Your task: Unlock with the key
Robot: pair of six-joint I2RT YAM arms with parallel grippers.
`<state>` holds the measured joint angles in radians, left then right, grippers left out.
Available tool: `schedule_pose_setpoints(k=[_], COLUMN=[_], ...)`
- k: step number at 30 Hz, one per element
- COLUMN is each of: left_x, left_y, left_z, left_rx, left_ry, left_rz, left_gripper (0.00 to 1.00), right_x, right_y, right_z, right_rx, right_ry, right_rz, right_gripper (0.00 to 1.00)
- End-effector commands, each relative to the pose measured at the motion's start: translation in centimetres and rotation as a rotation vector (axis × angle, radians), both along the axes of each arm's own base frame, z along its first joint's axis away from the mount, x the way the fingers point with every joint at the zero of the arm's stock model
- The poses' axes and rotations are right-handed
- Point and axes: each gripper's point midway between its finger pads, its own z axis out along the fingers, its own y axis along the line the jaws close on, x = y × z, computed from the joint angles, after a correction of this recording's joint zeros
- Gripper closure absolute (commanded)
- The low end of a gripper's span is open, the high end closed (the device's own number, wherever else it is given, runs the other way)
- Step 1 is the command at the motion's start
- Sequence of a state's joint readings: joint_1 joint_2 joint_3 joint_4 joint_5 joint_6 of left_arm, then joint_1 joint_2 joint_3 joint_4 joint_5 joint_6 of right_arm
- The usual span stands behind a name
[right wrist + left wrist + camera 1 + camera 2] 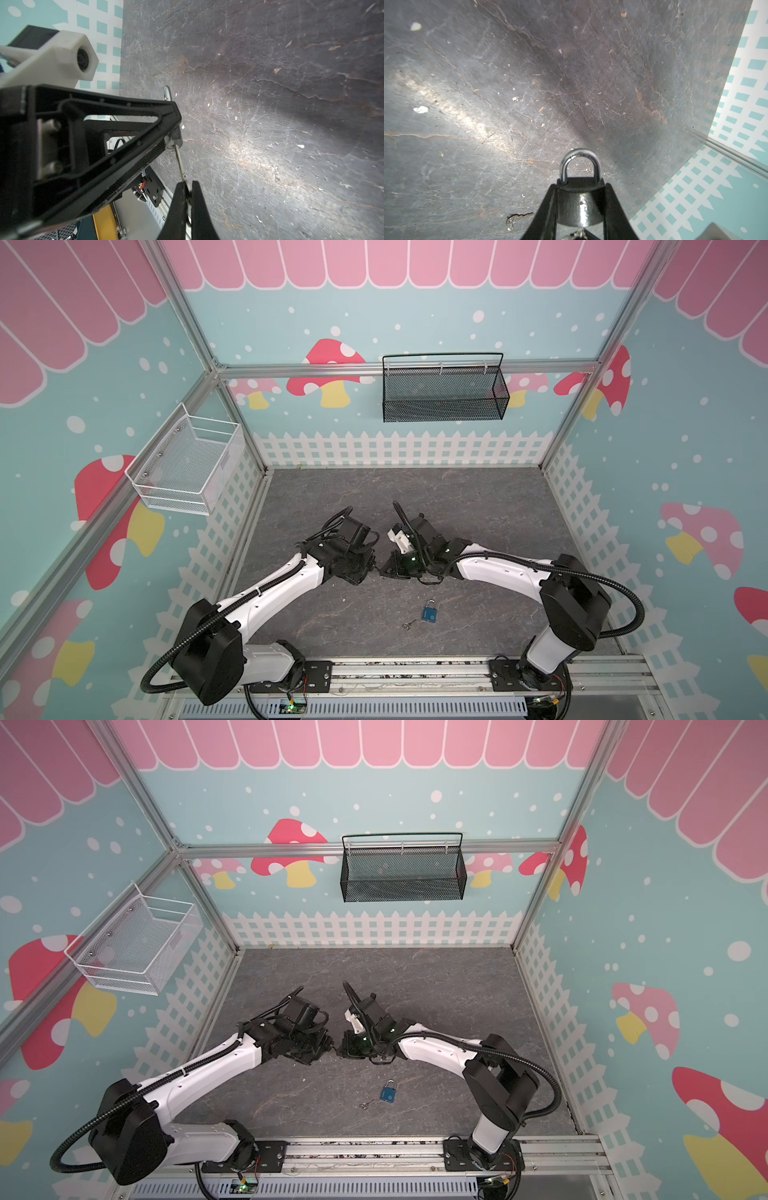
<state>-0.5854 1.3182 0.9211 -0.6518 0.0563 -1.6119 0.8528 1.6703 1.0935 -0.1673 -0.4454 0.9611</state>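
At right gripper (188,187) tips: pressed together on the end of a thin silver metal key (180,162), blade aimed outward.
Key tip: meets the base of a dark grey metal padlock (577,207); depth in the keyway unclear.
Left gripper (581,185): clamps the padlock's flanks, silver shackle (578,151) pointing away, base left bare for the key.
Height: both held above the grey stone-look tabletop (457,506), likely to free the wrist for turning.
Spare: small blue padlock (430,612) lies nearby, ungripped.

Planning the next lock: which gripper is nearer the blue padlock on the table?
Right. The right gripper is beyond the blue padlock, slightly to its left; the left gripper, facing it, is further left.
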Motion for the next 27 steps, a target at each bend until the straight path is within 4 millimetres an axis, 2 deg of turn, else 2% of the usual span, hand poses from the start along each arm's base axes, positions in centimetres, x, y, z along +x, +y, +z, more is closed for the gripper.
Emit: schedule_pose_setpoints(k=[1,7,10,19,27], left_x=[0.7,0.8,0.8,-0.2,-0.6], left_y=[-0.8,-1.1,-1.3,-2.0,-3.4], left_z=[1.6,2.1,2.3,1.2,1.9], left_rx=[-0.03,-0.035,-0.015,0.038,-0.004], left_ry=[-0.039,-0.053,-0.064,-0.026,-0.027], left_rz=[-0.003,-0.01,-0.016,-0.003,0.016], left_gripper=[1.0,1.0,1.0,1.0,1.0], right_x=[0.3,0.6,1.1,2.2,3.3], right_y=[0.6,0.0,0.1,0.8,0.1], right_z=[0.1,-1.0,-0.8,1.9,3.5], right_rx=[-0.012,-0.064,-0.076,-0.03,-0.006], right_ry=[-0.009,0.002,-0.003,-0.041,-0.094], right_rz=[0.001,-0.025,-0.042,-0.108,-0.215], right_gripper=[1.0,1.0,1.0,1.0,1.0])
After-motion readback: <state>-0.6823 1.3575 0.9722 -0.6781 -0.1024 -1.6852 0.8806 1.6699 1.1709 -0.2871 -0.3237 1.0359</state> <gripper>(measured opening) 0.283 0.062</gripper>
